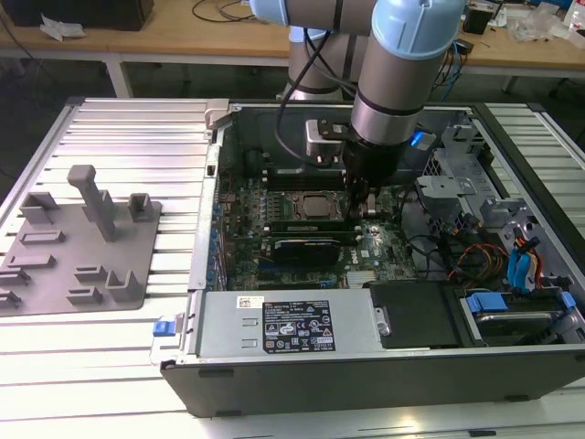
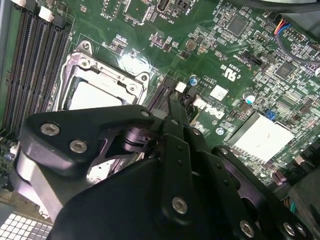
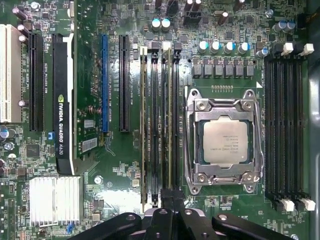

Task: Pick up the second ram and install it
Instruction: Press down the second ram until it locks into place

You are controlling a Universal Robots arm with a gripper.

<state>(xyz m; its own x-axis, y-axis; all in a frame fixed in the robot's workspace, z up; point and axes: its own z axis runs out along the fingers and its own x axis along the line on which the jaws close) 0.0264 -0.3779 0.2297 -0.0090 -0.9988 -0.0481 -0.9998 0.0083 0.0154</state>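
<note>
Ram [image 3: 170,125] seated edge-on in slot beside socket [image 3: 223,142], frame centre. Gripper [image 3: 170,207] directly above its end; fingers shut.

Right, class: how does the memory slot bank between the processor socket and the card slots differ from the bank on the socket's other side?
The inner bank carries two thin greenish memory sticks; the outer bank has every slot empty. The gripper hangs over the inner bank's end, away from the outer bank. Both are rows of long black slots running alongside the socket.
</note>
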